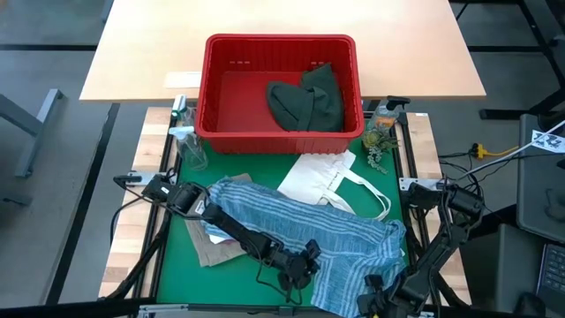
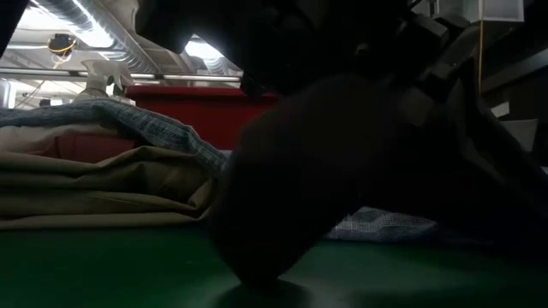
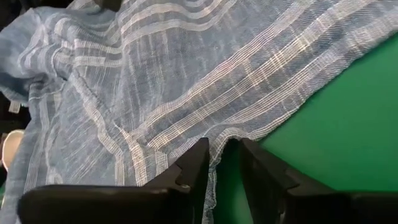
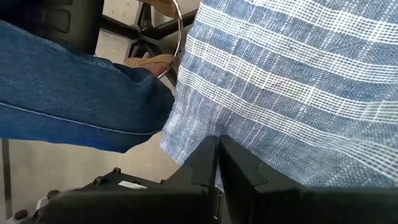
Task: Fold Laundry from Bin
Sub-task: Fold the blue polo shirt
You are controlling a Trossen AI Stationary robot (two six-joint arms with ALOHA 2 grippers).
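Observation:
The blue-white striped shirt (image 1: 300,225) lies spread across the green mat, partly over a tan garment (image 1: 216,252). My left gripper (image 1: 300,269) is low at the shirt's near hem and open, a finger on either side of the hem (image 3: 214,155). My right gripper (image 1: 381,296) is at the shirt's near right corner, shut on the cloth. The red bin (image 1: 212,97) stands at the far side with a dark green garment (image 1: 309,102) lying in it. My left gripper straddles the shirt's hem; whether its fingers (image 3: 193,168) touch the cloth I cannot tell. My right gripper pinches the shirt's edge (image 4: 217,140) between its two fingers, slanting down from above. The cloth spreads away from the fingers past the table's near edge, smooth and fairly taut.
A flat white tote bag (image 1: 322,177) lies between shirt and bin. A spray bottle (image 1: 187,146) stands at the bin's left corner and small items (image 1: 378,132) at its right. A person's jeans leg (image 4: 74,93) shows beyond the table's near edge. Bare green mat (image 3: 348,124) lies beside the hem.

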